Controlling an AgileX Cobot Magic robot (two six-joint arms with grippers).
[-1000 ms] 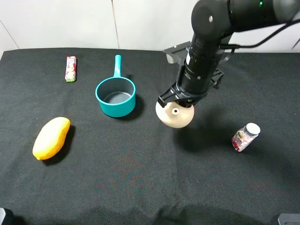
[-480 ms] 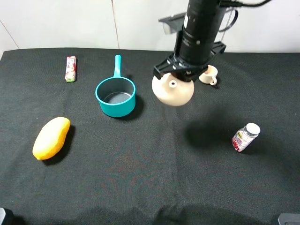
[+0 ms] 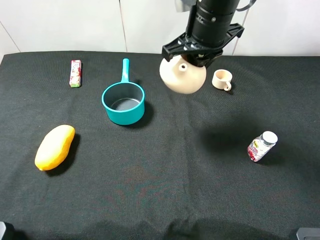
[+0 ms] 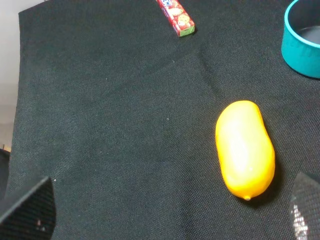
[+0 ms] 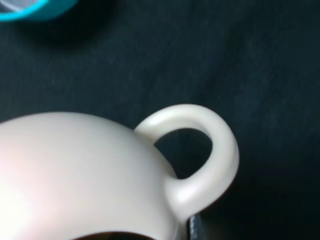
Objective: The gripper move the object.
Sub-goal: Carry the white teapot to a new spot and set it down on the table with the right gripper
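Observation:
The beige teapot [image 3: 183,75] hangs in the air above the black cloth, tilted, with its short spout toward the camera. My right gripper [image 3: 194,51], a bulky black cylinder, is shut on the teapot from above. The right wrist view shows the teapot's round body [image 5: 75,170] and loop handle [image 5: 212,150] close up, well above the cloth. The teapot's shadow lies on the cloth to the right. My left gripper [image 4: 165,215] shows only in the left wrist view. Its fingertips [image 4: 27,210] stand wide apart and empty high above the cloth.
A teal saucepan [image 3: 123,102] stands left of the teapot. A small beige cup [image 3: 222,79] stands just right of it. A yellow mango [image 3: 54,147] lies front left, a candy pack [image 3: 75,73] back left, a small white-capped bottle [image 3: 261,146] at right.
My right arm has lifted the teapot off the cloth and carried it up and toward the back. The small cup behind it has come into view.

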